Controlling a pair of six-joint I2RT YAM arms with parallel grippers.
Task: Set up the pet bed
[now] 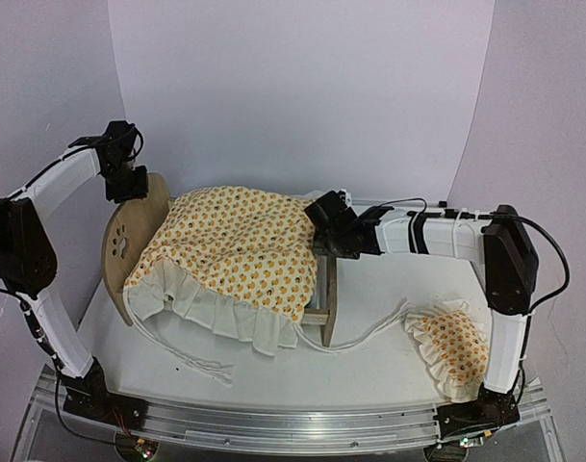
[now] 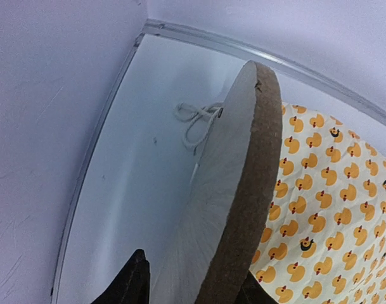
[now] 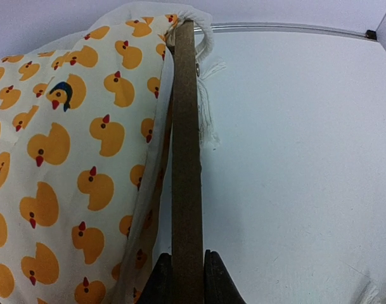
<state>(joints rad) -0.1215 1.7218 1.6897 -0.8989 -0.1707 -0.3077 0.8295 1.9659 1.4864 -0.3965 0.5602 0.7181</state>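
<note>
Right wrist view: right tool (image 3: 186,273) was closed on the edge of the bed's (image 3: 186,158) end board, with one dark finger pressed to each face of the wood.
Left wrist view: left tool (image 2: 193,282) straddled the other end board (image 2: 243,190), a finger (image 2: 132,282) on either side; whether they pressed the wood could not be told.
Top view, tools: left tool (image 1: 129,183) sat at the upper rim of the left board and right tool (image 1: 326,229) at the right board.
Bed: the bed (image 1: 139,217) stood mid-bench, lengthwise between the two arms, its left board showing a paw-print cutout.
Quilt: the duck-print quilt (image 1: 240,245) was draped over the bed, its white ruffle hanging down the near side.
Cords: white cords (image 1: 201,364) lay on the bench (image 1: 389,361) just below the ruffle.
Pillow: the matching pillow (image 1: 451,351) lay near the right arm's base, well apart from the bed.
</note>
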